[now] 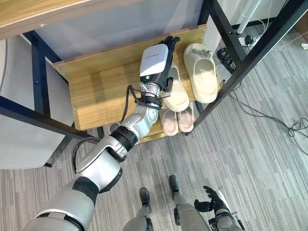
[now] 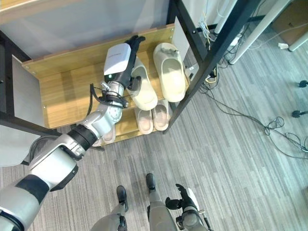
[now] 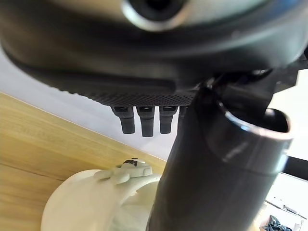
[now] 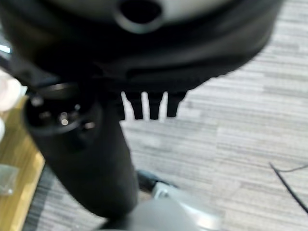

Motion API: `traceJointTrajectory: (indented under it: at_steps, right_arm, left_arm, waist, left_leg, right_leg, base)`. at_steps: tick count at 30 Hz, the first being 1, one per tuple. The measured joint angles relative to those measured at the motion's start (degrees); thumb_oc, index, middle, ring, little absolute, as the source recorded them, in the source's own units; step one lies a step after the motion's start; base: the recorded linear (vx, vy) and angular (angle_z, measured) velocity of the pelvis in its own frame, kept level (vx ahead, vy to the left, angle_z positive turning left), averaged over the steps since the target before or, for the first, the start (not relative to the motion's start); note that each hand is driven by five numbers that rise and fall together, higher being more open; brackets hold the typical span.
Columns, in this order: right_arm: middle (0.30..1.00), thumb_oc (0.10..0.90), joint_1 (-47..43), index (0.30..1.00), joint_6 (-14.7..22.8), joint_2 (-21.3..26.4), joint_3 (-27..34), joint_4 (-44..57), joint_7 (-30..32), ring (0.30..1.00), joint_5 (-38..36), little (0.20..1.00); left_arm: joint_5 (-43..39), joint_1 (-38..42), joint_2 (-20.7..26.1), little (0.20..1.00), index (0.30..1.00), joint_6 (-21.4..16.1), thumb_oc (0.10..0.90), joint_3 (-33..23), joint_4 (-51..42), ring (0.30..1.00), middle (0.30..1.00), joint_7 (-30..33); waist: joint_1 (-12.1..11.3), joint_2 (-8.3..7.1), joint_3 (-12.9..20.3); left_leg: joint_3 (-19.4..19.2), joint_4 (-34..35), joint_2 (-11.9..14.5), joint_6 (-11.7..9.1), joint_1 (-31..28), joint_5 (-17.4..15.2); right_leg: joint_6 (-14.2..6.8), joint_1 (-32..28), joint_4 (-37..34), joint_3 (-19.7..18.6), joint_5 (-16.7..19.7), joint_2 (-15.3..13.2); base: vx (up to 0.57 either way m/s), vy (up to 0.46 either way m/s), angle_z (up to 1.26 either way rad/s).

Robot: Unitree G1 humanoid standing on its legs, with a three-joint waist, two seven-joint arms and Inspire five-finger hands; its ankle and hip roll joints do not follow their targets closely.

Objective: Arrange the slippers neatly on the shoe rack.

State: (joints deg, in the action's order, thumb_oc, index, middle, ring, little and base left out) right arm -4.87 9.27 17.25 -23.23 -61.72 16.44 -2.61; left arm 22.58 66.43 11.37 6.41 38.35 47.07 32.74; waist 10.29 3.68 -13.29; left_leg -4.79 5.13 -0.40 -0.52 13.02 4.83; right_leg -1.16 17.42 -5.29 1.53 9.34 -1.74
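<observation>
Left hand (image 1: 166,50) outstretched, fingers straight; right hand (image 1: 212,199) low, relaxed.

No text, label, number or sign can be read on the wooden shoe rack (image 1: 101,91), the cream slippers (image 1: 203,72) or elsewhere.

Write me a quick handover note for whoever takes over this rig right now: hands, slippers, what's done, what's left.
Left robot hand: reaching onto the wooden shoe rack shelf, fingers straight, resting over the nearer cream foam slipper.
Right robot hand: idle, low over the grey floor, holding nothing.
Second cream foam slipper lies beside the first on the same shelf.
A pink slipper pair sits on the lower shelf.
Left: align the cream pair, then withdraw the left hand.
</observation>
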Motion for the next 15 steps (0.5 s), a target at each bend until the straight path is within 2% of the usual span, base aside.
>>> traceJointTrajectory:
  at_steps: [9, 15]
  right_arm:
    - [0.900, 0.800, -0.02, 0.900, -1.02, -0.02, 0.01, -1.41, -0.25, 0.900, 0.01, 0.900]
    - [0.900, 0.800, -0.01, 0.900, -1.20, -0.16, 0.07, -3.06, -1.16, 0.900, 0.03, 0.900]
  left_arm:
    - [0.02, -2.55, 0.47, 0.900, 0.900, -0.33, 0.800, -0.41, -2.31, 0.900, 0.900, -1.00]
    - [0.00, -3.09, 1.08, 0.900, 0.900, -1.83, 0.800, -0.54, -5.47, 0.900, 0.900, -0.99]
  waist:
    - [-0.07, 0.04, 0.06]
    - [-0.18, -0.09, 0.20]
  left_leg:
    - [0.60, -0.01, 0.01, 0.06, -1.14, 0.04]
    - [0.84, 0.01, -0.01, 0.14, -2.43, 0.10]
  right_leg:
    - [0.00, -1.31, 0.01, 0.50, 0.03, -0.03]
    - [-0.04, -2.75, 0.00, 0.68, 0.01, -0.08]
  base:
    - [0.00, -0.002, 0.02]
    - [0.01, -0.002, 0.02]
